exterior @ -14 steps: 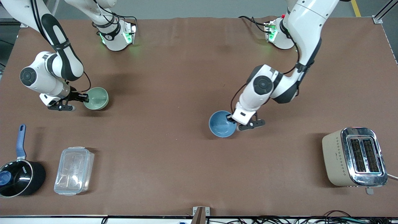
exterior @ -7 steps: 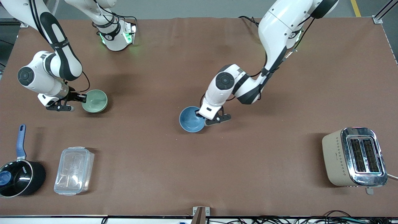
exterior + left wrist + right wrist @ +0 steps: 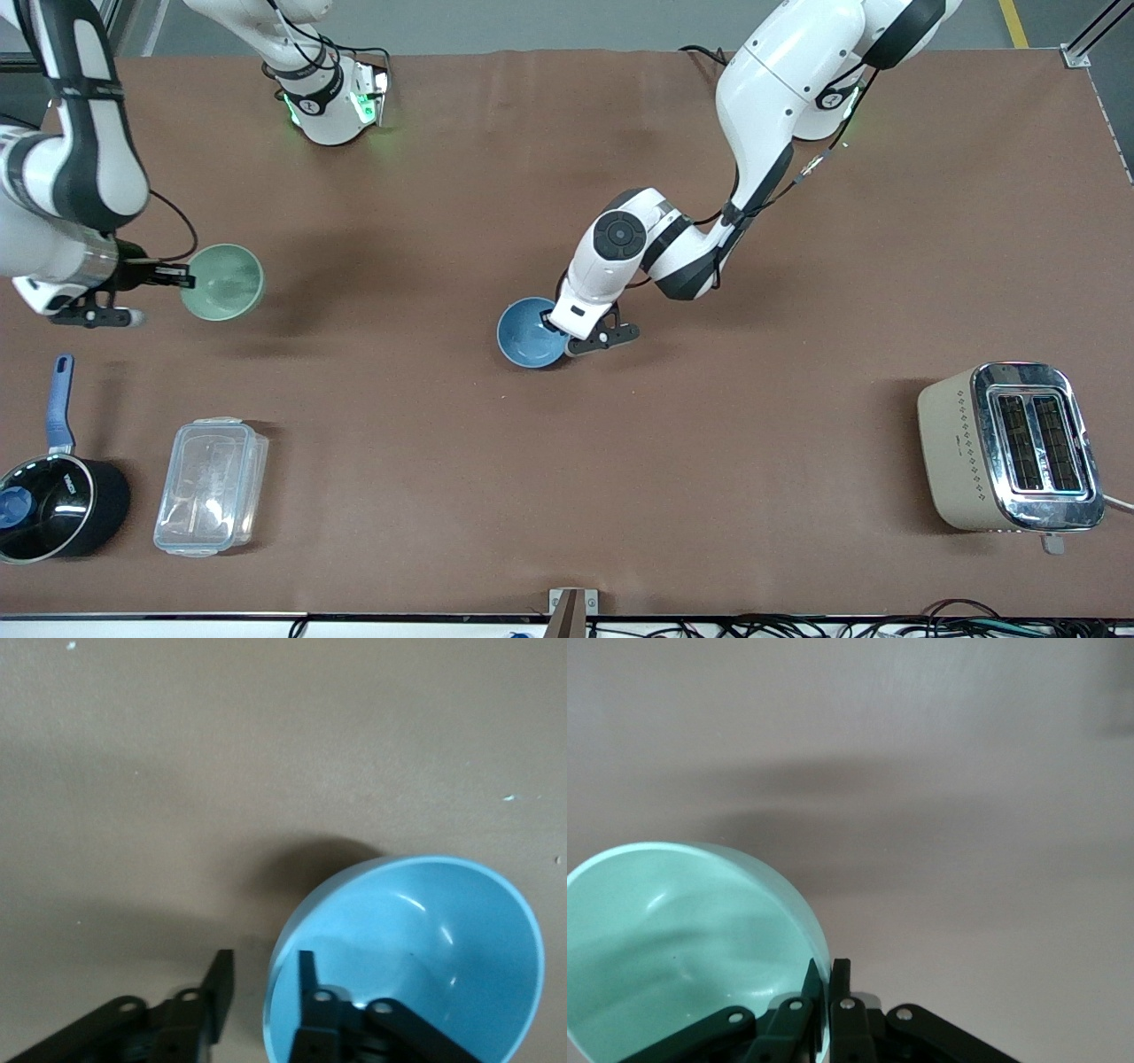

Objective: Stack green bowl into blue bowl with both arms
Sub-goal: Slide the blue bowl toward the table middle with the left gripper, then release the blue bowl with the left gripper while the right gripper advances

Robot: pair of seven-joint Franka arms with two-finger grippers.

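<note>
Toward the right arm's end of the worktop (image 3: 567, 496), the green bowl (image 3: 223, 282) has come up off the surface. Half a second ago it sat lower and closer to the middle; now it hangs in the air with its shadow cast apart from it. The right pincer (image 3: 182, 280) is clamped tight on its rim, one finger inside the wall and one outside, as the right wrist view shows.

Near the middle of the worktop, the blue bowl (image 3: 530, 332) has been carried farther from the left arm's end over the last second. Its latest shift is small, so it looks to be settling. The left pincer (image 3: 560, 330) straddles its rim, but its fingers (image 3: 221, 988) stand spread with a gap beside the wall, so the grip appears let go and the bowl seems to rest on the worktop.

By my reading, the receiving bowl is placed and the green one is ready to travel over it.
</note>
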